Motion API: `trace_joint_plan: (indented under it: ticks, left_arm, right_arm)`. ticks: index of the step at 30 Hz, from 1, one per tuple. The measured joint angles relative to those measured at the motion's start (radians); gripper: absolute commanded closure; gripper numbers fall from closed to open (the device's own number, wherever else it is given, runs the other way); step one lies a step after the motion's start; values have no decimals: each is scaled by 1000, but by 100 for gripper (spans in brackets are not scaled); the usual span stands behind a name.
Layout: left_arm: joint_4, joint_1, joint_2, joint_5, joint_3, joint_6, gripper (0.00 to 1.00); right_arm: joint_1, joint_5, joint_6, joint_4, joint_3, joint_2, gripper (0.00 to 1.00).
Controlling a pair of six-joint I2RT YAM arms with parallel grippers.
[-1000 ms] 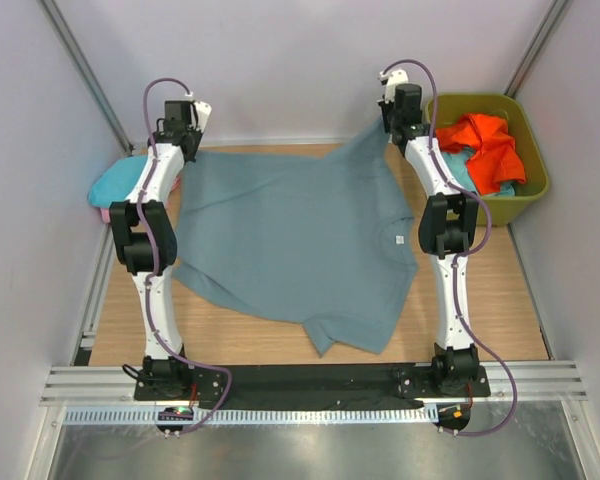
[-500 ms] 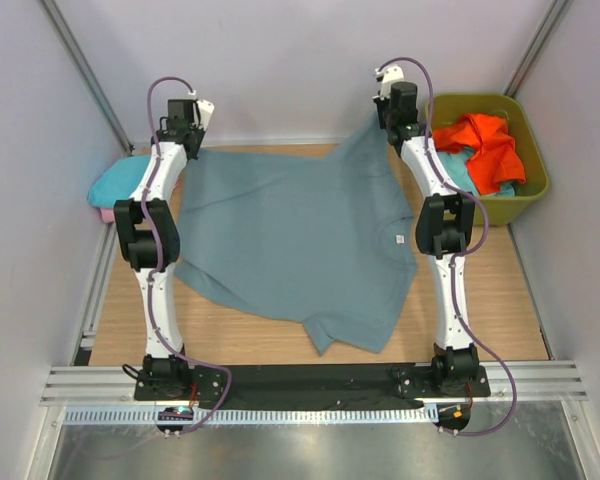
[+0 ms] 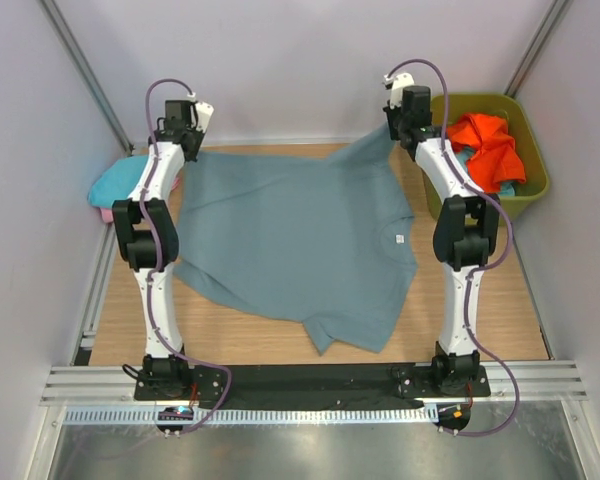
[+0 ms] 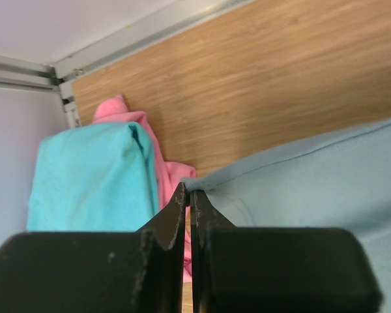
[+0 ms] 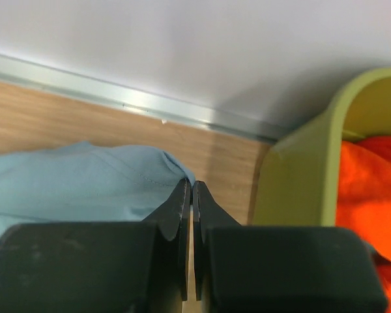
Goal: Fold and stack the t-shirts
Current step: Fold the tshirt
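While both arms reached to the far edge of the table (image 3: 500, 300), the grey-blue t-shirt (image 3: 290, 240) lay spread between them.
Its far corners were clenched in the left gripper (image 4: 190, 195) and the right gripper (image 5: 189, 189); an orange t-shirt (image 3: 485, 145) sat in the green tub (image 3: 535, 180).

Layout of the table (image 3: 500, 300): big shirt (image 3: 290, 240) spread at centre, its far corners at the left gripper (image 4: 189, 193) and right gripper (image 5: 189, 186); shirt pile (image 3: 115, 185) at far left, just beside it; tub (image 3: 536, 186) at far right, loose shirts (image 3: 485, 142) inside.
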Motion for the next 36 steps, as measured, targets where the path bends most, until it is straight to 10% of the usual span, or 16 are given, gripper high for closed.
trace_joint_plan:
  ticks: [36]
  left_arm:
    - [-283, 100, -282, 277, -243, 5, 100]
  right_arm:
    - [8, -138, 84, -145, -681, -676, 99]
